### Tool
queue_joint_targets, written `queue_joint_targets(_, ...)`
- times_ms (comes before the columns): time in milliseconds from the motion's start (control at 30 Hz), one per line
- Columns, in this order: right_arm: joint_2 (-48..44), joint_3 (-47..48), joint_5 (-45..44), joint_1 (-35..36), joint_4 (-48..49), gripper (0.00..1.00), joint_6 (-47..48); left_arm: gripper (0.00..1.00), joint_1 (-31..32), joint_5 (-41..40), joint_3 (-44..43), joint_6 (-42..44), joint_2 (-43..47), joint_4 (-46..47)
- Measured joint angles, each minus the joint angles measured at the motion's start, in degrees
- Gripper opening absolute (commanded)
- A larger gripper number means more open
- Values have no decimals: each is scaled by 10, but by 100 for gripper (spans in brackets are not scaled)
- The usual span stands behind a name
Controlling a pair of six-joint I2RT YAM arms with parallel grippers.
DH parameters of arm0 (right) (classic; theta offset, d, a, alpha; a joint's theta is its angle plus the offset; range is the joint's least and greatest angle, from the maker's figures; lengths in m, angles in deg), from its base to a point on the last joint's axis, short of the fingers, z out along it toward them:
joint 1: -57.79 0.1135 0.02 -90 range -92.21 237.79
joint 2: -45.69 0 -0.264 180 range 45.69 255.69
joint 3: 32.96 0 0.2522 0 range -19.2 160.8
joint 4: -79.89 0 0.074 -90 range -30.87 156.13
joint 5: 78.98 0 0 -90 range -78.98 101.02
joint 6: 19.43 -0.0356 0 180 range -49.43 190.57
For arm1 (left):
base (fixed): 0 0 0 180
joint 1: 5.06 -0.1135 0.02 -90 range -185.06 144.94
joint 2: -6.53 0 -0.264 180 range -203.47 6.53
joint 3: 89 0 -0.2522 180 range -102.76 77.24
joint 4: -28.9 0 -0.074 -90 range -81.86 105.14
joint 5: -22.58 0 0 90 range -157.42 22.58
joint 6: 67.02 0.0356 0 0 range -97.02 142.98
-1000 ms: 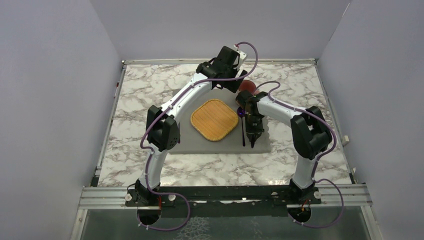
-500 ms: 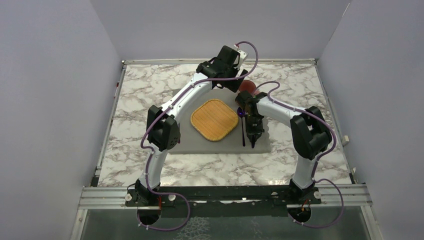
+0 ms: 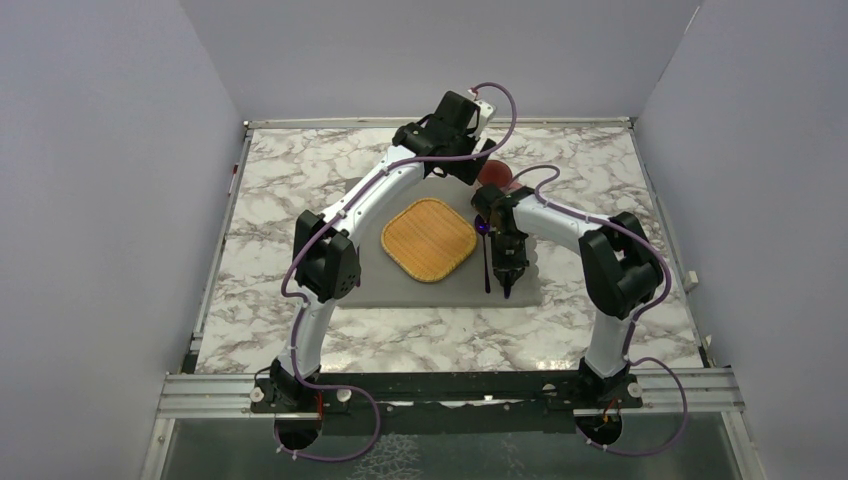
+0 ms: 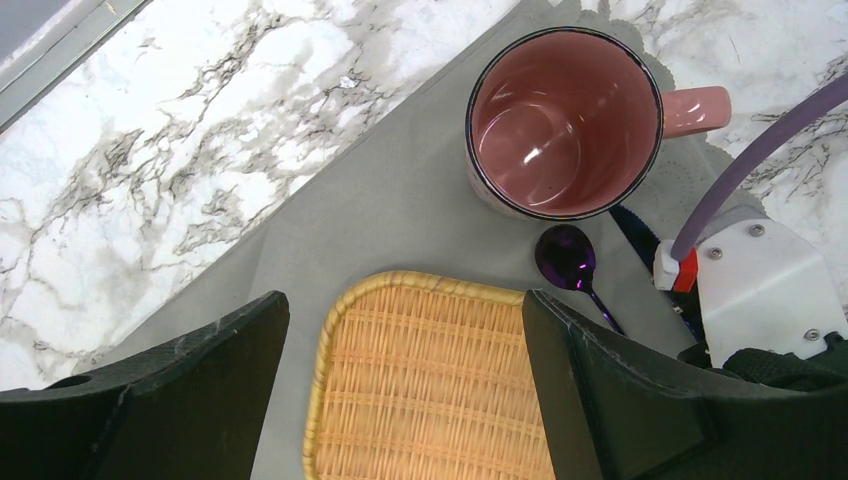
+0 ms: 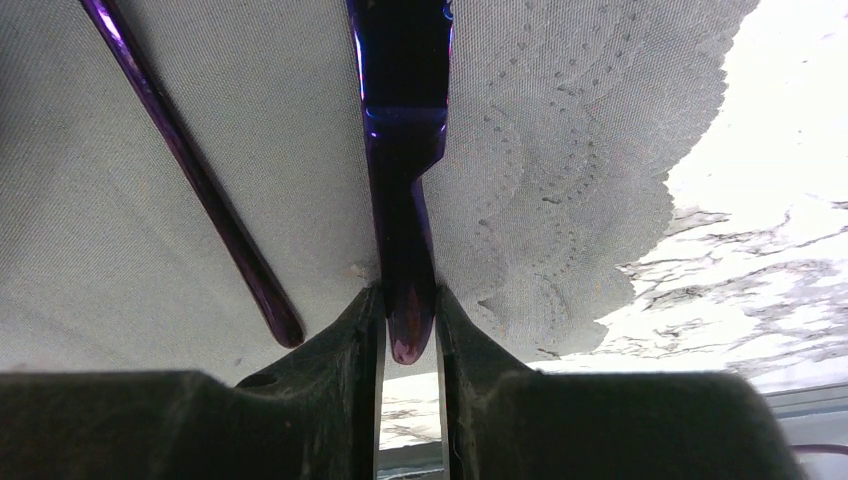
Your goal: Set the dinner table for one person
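Right gripper [image 5: 408, 300]: fingers [image 5: 355, 335] drawn narrow, one on each side of the handle tip of a purple knife [image 5: 405, 100], pinching it. Knife runs away from the fingertips over the grey placemat [image 5: 560, 180], near its right scalloped edge; whether it rests on the cloth or sits just above it, cannot tell. Purple spoon [image 4: 566, 256] just left of the knife, apart from it, thin handle angling toward the near edge of the placemat, bowl at the far end close to the mug. Left gripper [image 4: 402, 305]: fingers [image 4: 200, 370] spread wide, holding nothing, hanging above the far part of the placemat. Below it, a square woven wicker tray [image 4: 430, 390] with rounded corners on the middle of the placemat. Pink mug [image 4: 565, 120] upright at the far right corner of the placemat, dark rim, handle pointing off toward the marble. Dinner table [image 3: 300, 180]: white-and-grey veined marble top with metal edging, spanning the floor of the enclosure beyond the arm bases; the placemat lies near its centre, marble showing on all sides.
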Motion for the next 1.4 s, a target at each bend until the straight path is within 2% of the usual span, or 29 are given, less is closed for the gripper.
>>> queue_joint_targets(67,0,-2,0,0,2,37,0,90,0,1,0,0,0,0)
queue_joint_targets(100,0,-2,0,0,2,38,0,90,0,1,0,0,0,0)
queue_joint_targets(567,-12,-2,-21,3,-8,38,-11,90,0,3,0,0,0,0)
queue_joint_targets(967,-179,92,-120,4,-124,39,-92,90,0,3,0,-2,0,0)
queue_joint_targets(1167,-242,90,-189,4,-171,39,-162,90,-3,2,-3,-3,0,-1)
queue_joint_targets(1400,-274,84,-217,4,-181,39,-201,91,-31,-13,-46,14,8,1)
